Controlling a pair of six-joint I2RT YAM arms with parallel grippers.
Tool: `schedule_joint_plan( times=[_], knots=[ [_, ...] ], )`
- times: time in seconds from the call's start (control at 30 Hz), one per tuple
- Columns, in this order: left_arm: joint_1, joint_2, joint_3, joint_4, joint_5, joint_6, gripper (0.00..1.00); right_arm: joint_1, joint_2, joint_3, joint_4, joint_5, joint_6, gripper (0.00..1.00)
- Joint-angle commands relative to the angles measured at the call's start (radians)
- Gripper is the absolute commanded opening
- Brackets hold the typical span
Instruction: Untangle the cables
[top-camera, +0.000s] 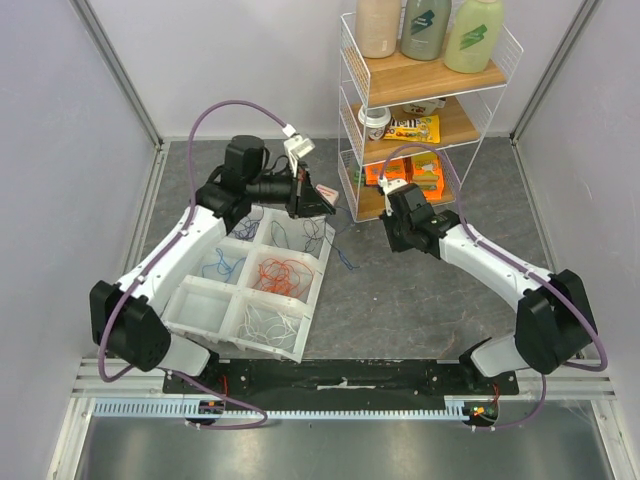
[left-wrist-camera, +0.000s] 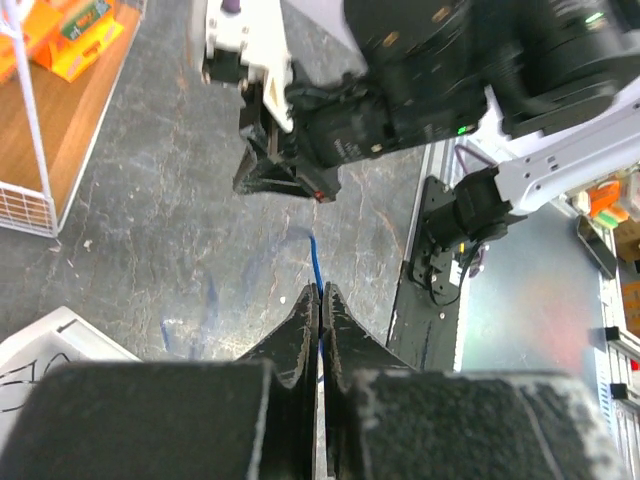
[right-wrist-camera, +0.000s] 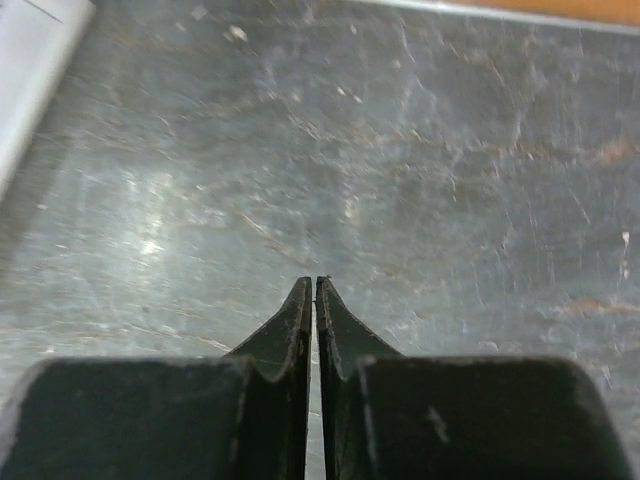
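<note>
Pinching blue cable (left-wrist-camera: 316, 262): left gripper (left-wrist-camera: 320, 292), jaws clamped on it, above tray (top-camera: 196, 306) far-right corner. Right gripper (right-wrist-camera: 315, 284): jaws nearly together, over tabletop (top-camera: 420, 300) centre. Remaining cables (top-camera: 283, 272) coiled in tray compartments.

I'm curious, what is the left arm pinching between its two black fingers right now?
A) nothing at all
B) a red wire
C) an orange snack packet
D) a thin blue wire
D: in the left wrist view a thin blue wire pokes out from between the left arm's closed black fingers.
</note>
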Motion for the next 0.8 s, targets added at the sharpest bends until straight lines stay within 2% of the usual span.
schedule_joint_plan(
  times=[0.0, 0.13, 0.17, 0.23, 0.33, 0.37, 0.5, 0.67, 0.77],
  knots=[
    [0.041, -0.083, 0.047, 0.035, 0.047, -0.067, 0.02, -0.014, -0.002, -0.041, 0.008, 0.080, 0.019, 0.10],
    [0.067, -0.120, 0.066, -0.011, -0.084, -0.075, 0.02, -0.025, -0.004, -0.047, 0.006, 0.001, -0.013, 0.13],
    [0.075, -0.123, 0.069, -0.020, -0.111, -0.087, 0.02, -0.025, -0.017, -0.047, 0.020, -0.096, -0.053, 0.17],
    [0.082, -0.117, 0.086, -0.026, -0.165, -0.130, 0.02, -0.025, -0.043, -0.044, 0.058, -0.318, -0.107, 0.36],
    [0.089, -0.097, 0.116, -0.060, -0.255, -0.191, 0.02, -0.025, -0.045, 0.008, 0.043, -0.487, -0.119, 0.52],
    [0.089, -0.086, 0.133, -0.092, -0.301, -0.211, 0.02, -0.026, -0.044, 0.023, 0.037, -0.526, -0.122, 0.54],
    [0.112, -0.014, 0.254, -0.261, -0.447, -0.343, 0.02, -0.025, -0.060, 0.068, 0.023, -0.552, -0.116, 0.59],
    [0.138, 0.102, 0.398, -0.475, -0.448, -0.443, 0.02, -0.025, -0.071, 0.118, 0.020, -0.575, -0.099, 0.59],
    [0.139, 0.147, 0.428, -0.531, -0.417, -0.453, 0.02, -0.023, -0.076, 0.155, 0.017, -0.561, -0.093, 0.60]
  ],
)
